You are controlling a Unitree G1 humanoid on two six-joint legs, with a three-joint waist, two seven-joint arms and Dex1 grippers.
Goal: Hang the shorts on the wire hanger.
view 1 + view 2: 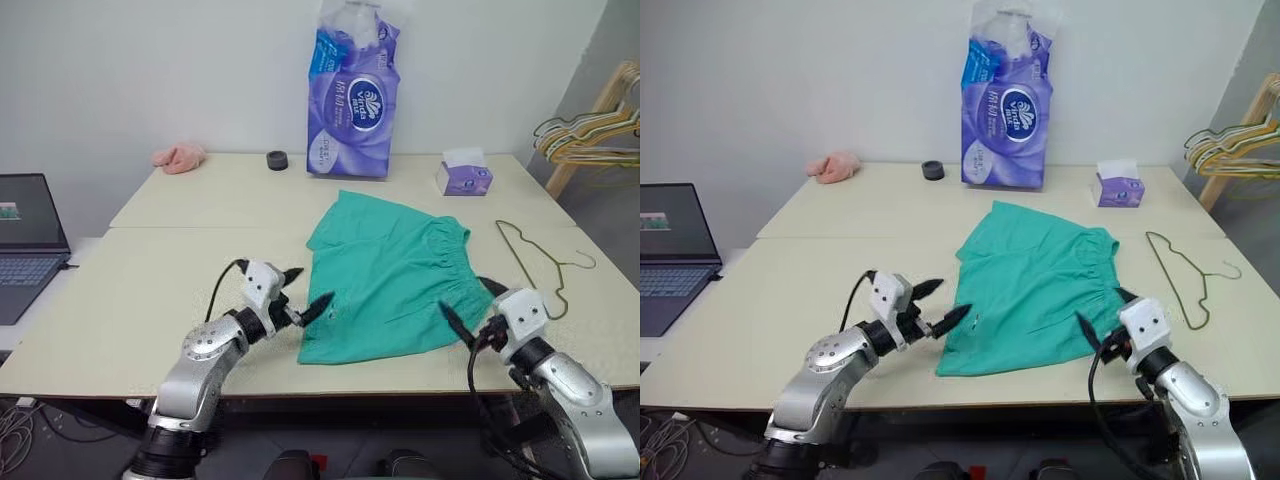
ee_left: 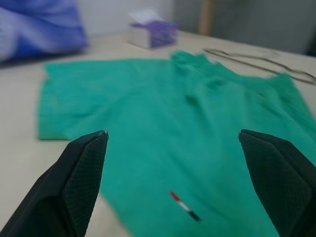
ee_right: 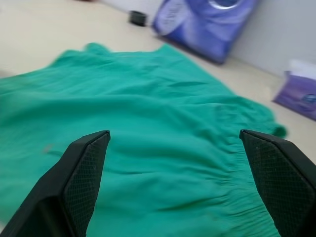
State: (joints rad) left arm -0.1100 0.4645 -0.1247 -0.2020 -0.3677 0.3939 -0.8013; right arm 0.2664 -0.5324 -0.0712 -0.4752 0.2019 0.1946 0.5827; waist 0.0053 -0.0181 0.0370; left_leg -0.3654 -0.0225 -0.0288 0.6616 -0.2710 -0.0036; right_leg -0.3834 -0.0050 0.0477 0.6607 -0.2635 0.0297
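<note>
While both pincers gape empty, rumpled teal shorts lie beside a thin wire hanger.

plain white wall across top, two pale beige tables butted together mid-frame, wooden rack upper right, grey floor right edge

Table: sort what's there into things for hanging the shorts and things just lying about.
For the job: shorts, wire hanger, left gripper, right gripper.
Lying about: tissue pack, tissue box, pink cloth, black roll, laptop, hanger bunch.
</note>
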